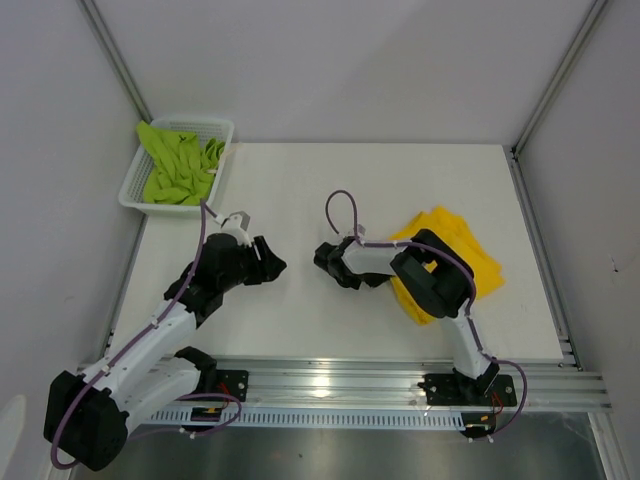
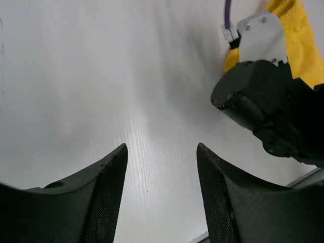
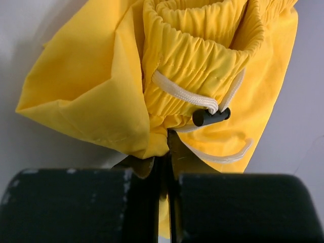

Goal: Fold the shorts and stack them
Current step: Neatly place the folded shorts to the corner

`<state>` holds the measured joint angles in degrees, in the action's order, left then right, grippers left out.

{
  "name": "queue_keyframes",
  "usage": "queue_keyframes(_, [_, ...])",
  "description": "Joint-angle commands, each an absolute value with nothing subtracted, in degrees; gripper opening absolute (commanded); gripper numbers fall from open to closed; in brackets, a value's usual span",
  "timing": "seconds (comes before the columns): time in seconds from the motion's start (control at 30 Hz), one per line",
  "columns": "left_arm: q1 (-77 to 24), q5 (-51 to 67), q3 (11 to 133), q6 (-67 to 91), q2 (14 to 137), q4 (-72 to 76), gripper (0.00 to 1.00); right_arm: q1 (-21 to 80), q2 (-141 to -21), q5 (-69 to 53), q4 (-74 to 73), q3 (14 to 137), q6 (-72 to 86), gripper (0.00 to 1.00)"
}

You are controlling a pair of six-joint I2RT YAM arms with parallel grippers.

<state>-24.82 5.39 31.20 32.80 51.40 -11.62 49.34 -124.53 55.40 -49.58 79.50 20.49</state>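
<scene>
The yellow shorts (image 1: pixel 455 250) lie bunched on the right of the table, partly under my right arm. In the right wrist view their elastic waistband (image 3: pixel 195 50) and white drawstring (image 3: pixel 185 93) with a black toggle sit just ahead of the fingers. My right gripper (image 3: pixel 167 142) is shut on a fold of the yellow fabric; its fingertips are hidden under the arm in the top view. The lime green shorts (image 1: pixel 180 165) lie crumpled in the white basket (image 1: pixel 132 190). My left gripper (image 1: pixel 272 265) is open and empty over bare table (image 2: pixel 162 152), left of the right arm.
The white mesh basket stands at the table's far left corner, against the wall. The right arm's black wrist (image 2: pixel 263 111) is close in front of my left gripper. Metal frame rails (image 1: pixel 400 385) run along the near edge.
</scene>
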Motion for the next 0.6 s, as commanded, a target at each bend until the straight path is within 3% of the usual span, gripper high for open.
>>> queue_keyframes(0.0, [-24.3,6.7,33.0,31.0,49.5,-12.0,0.60,50.4,-119.4,49.7,-61.2,74.3,37.2,0.00])
queue_keyframes(0.23, [-24.3,8.1,32.8,31.0,48.9,-11.8,0.60,54.1,-109.4,41.1,-59.7,62.8,51.8,0.00])
queue_keyframes(0.43, [-24.3,8.3,32.5,30.6,47.7,-12.8,0.60,44.4,-108.6,45.2,-64.2,62.2,62.2,0.00])
queue_keyframes(0.57, [-24.3,8.6,32.1,30.7,47.1,-12.6,0.60,40.7,-108.9,47.7,-63.1,60.6,60.9,0.00])
